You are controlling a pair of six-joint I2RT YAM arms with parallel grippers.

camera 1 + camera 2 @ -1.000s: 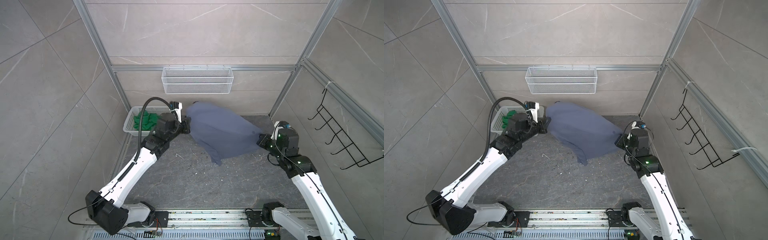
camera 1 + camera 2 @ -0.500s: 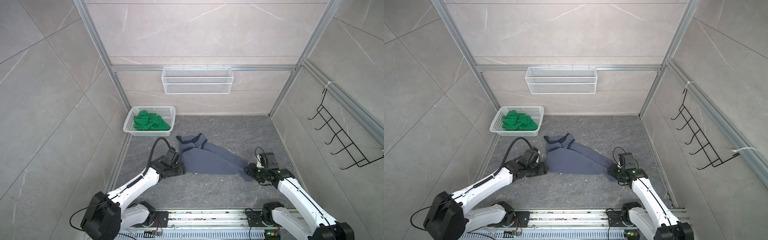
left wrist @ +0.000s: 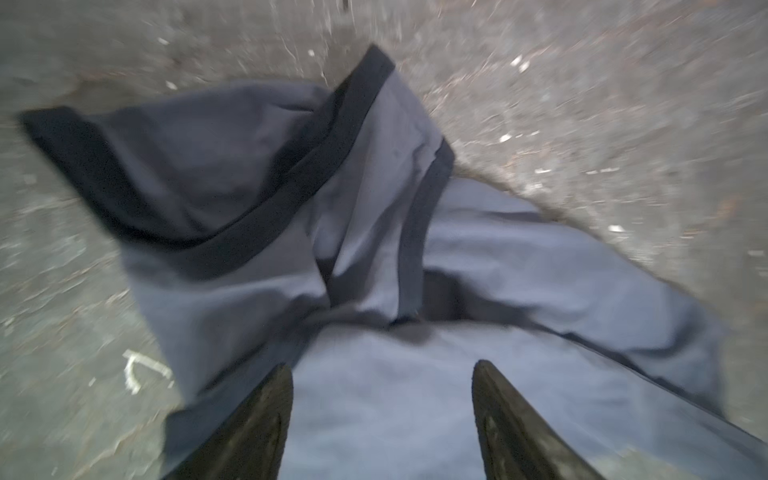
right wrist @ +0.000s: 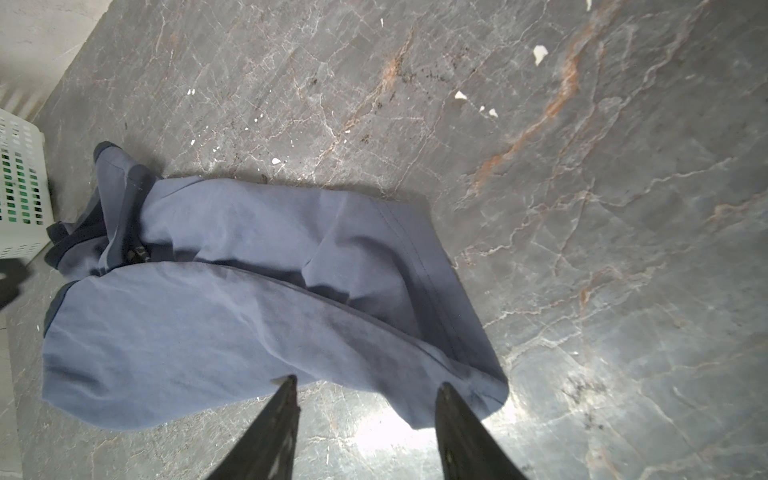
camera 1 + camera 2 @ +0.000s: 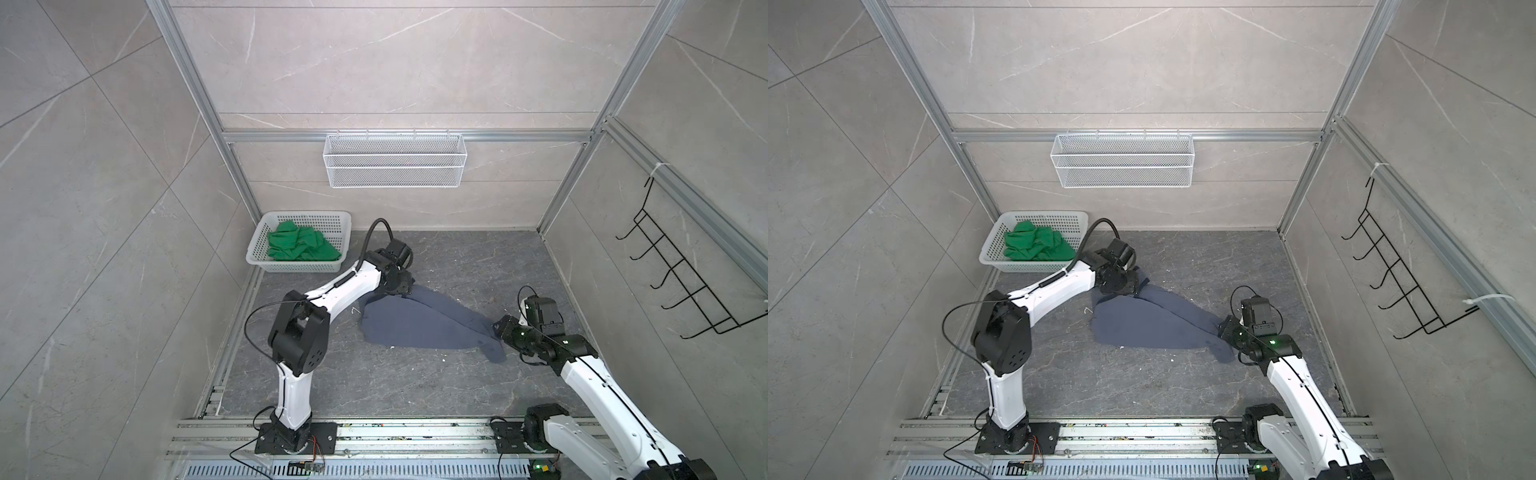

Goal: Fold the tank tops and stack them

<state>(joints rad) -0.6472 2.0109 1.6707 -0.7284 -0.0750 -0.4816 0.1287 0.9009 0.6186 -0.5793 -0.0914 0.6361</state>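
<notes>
Sitting at the far-left back corner of the desk (image 5: 457, 257), the white basket (image 5: 258, 249) holds the green tank top (image 5: 301, 247), bunched up inside it, in both top views. Just right of the basket, the left pincer (image 5: 404, 286) points down over the strap end of the slate-blue tank top (image 5: 419, 326). In the left wrist view, which is motion-blurred, its fingers (image 3: 266, 415) are spread wide with cloth showing between them and nothing pinched. The dark-trimmed straps lie crumpled just past the tips. The slate-blue tank top lies on the desk mid-scene, rumpled and partly doubled over itself, running from the straps at the left pincer to the hem end at lower right. The right pincer (image 5: 500, 330) sits low at that hem end. In the right wrist view its fingers (image 4: 457, 419) are apart, tips at the cloth's edge with bare desk between them, gripping nothing. On the back wall hangs a wire shelf basket (image 5: 394, 160). A black hook rack (image 5: 681, 282) is mounted on the right wall.
</notes>
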